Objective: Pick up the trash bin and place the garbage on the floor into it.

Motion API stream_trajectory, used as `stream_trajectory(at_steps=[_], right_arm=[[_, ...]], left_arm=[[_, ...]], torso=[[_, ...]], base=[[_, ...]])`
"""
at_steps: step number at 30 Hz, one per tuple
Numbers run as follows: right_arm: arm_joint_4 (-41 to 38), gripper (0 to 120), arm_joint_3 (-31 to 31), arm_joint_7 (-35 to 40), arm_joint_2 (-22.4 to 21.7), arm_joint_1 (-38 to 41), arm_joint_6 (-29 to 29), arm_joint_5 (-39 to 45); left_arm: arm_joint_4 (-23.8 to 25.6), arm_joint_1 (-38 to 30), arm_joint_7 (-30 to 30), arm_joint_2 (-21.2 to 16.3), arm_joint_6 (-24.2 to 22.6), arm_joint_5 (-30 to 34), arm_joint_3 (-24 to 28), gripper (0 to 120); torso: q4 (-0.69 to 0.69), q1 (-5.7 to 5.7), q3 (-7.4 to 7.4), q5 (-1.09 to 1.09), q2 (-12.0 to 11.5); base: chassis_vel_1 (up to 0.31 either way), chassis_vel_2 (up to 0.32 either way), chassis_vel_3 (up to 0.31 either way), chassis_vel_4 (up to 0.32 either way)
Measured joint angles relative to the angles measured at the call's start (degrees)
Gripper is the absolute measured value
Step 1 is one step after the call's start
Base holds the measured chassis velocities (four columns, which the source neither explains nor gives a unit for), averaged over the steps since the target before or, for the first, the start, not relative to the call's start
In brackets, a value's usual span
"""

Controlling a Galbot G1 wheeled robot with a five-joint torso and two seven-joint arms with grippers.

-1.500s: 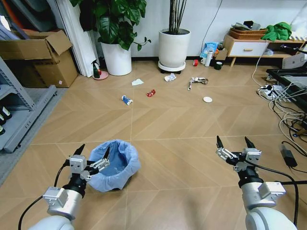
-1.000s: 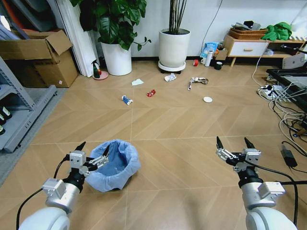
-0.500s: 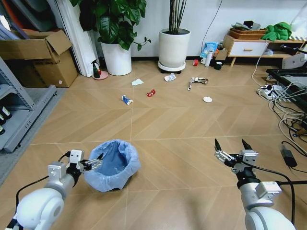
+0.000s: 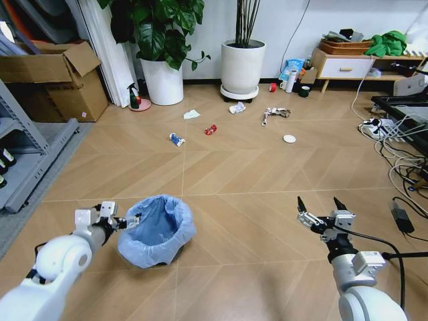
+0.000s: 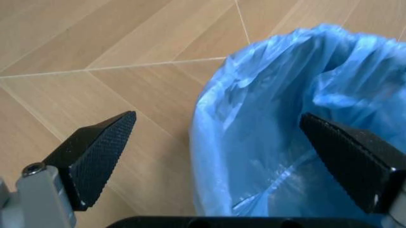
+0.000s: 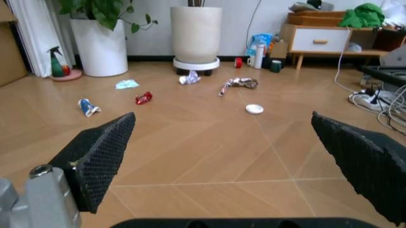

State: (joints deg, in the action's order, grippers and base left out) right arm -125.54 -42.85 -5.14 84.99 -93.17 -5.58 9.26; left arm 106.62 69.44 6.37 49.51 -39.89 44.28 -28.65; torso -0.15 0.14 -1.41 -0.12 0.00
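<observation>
Currently, left gripper (image 4: 119, 221) fingers released, straddling rim of trash bin (image 4: 156, 231), right gripper (image 4: 319, 210) spread apart over bare floor, garbage (image 4: 210, 129) scattered well beyond.

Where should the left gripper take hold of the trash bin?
Probably the near-left rim of the trash bin: it stands upright, mouth open, bag folded over the edge. The left gripper is open beside it, one of its fingers inside, one outside.

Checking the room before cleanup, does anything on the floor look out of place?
Yes. Litter lies scattered on the floor near the plant pots: a blue-white wrapper, a red wrapper, crumpled white paper, torn printed paper and a white disc. The trash bin stands upright.
</observation>
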Motion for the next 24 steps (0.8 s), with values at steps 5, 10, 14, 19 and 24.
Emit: stream_trajectory(at_steps=[5,10,14,19,24], right_arm=[[0.65,100,0.62,-0.06,0.66,0.1,0.24,-0.46],[0.76,100,0.65,-0.06,0.68,0.01,0.3,-0.48],[0.88,100,0.6,-0.1,0.63,-0.08,0.44,-0.48],[1.18,100,0.94,-0.22,0.75,-0.16,0.92,-0.78],[1.22,100,1.46,-0.26,0.86,-0.04,0.96,-0.91]], left_arm=[[-5.2,-2.88,-2.31,-1.08,-0.4,-0.04,2.83,100],[-7.69,-4.52,-2.65,-0.83,-0.62,0.05,4.5,100],[-9.42,-5.79,-2.96,-0.56,-0.73,0.02,5.48,100],[-10.75,-7.09,-3.48,-0.47,-1.33,-0.29,6.66,99],[-11.58,-7.66,-3.64,-0.39,-1.8,-1.04,7.13,83]], torso=[[0.01,0.0,0.0,-0.01,0.0],[0.01,0.0,0.0,0.0,0.0],[0.01,0.0,0.0,0.01,0.0],[0.01,-0.01,0.0,0.01,0.0],[0.0,-0.01,0.01,0.01,0.0]], base=[[0.0,0.0,0.0,0.0],[0.0,0.0,0.0,0.0],[0.0,0.0,0.0,0.0],[0.0,0.0,0.0,0.0],[0.0,0.0,0.0,0.0]])
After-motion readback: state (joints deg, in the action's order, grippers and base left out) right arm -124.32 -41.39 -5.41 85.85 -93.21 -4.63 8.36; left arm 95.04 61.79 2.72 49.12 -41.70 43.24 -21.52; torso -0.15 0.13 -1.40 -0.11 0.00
